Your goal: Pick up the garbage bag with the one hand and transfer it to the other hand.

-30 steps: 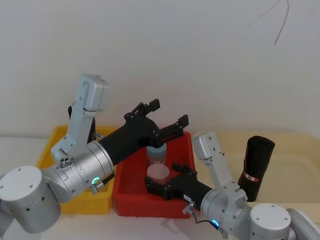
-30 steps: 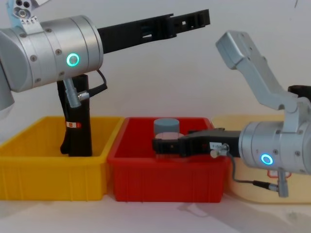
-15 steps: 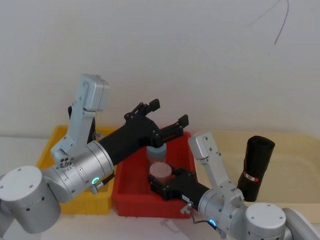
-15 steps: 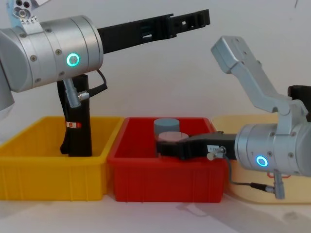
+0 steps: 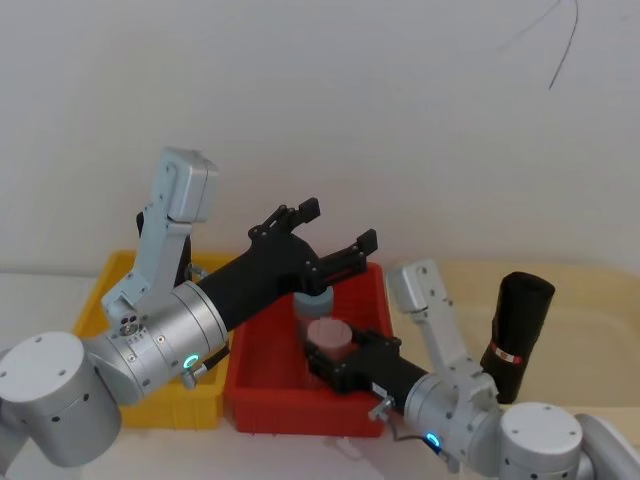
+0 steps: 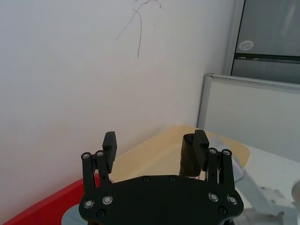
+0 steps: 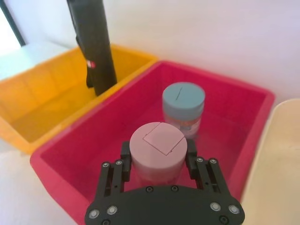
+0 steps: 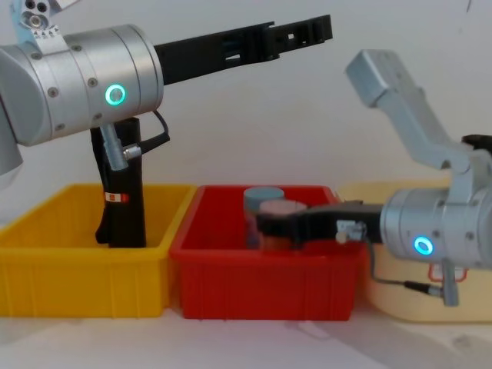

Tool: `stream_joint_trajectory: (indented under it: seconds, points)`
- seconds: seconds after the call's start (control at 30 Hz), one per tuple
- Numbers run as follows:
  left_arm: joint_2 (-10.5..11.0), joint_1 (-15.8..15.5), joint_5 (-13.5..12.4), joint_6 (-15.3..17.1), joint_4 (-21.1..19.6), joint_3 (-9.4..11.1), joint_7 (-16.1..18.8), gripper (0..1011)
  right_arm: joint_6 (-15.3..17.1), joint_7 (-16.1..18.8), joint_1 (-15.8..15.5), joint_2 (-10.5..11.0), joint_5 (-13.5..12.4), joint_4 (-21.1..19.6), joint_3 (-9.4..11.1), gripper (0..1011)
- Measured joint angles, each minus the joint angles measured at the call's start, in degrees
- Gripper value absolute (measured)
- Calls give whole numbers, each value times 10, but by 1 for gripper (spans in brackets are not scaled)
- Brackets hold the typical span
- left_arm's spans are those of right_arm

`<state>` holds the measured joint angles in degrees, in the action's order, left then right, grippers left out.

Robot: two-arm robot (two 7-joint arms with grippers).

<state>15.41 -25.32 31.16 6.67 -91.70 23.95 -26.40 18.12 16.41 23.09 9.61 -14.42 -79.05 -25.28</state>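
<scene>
Right tool [image 7: 157, 161] clamped on pink-lidded jar [image 7: 157, 149] over red bin [image 7: 243, 140], not a garbage bag. Left tool [image 6: 156, 143] spread wide, raised, likely waiting. Garbage bag [image 8: 121, 192] upright in yellow bin [image 8: 46, 254]; twin roll [image 5: 518, 322] right.

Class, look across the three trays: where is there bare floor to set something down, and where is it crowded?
Free: the yellow bin floor, apart from the garbage bag leaning at its back; the cream tray beyond the second roll.

Crowded: the red bin, with the blue-lidded jar, and the right gripper shut on the pink-lidded jar. The left gripper hangs open above.
</scene>
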Motion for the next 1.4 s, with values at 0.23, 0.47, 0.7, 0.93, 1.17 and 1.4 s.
stream_joint_trajectory:
  seconds: [0.23, 0.47, 0.7, 0.93, 1.17, 1.4]
  points:
    - [0, 0, 0, 0, 0, 0, 0, 1000, 0, -5, -7, 5, -10, -31, 19, 650]
    - [0, 0, 0, 0, 0, 0, 0, 1000, -2, -15, -19, 17, -26, -81, 51, 651]
    - [0, 0, 0, 0, 0, 0, 0, 1000, -6, -25, -31, 30, -41, -126, 82, 650]
    - [0, 0, 0, 0, 0, 0, 0, 1000, -9, -37, -44, 41, -51, -160, 109, 651]
    - [0, 0, 0, 0, 0, 0, 0, 1000, -5, -50, -60, 55, -56, -180, 127, 650]
    - [0, 0, 0, 0, 0, 0, 0, 1000, 5, -59, -74, 61, -55, -180, 132, 650]
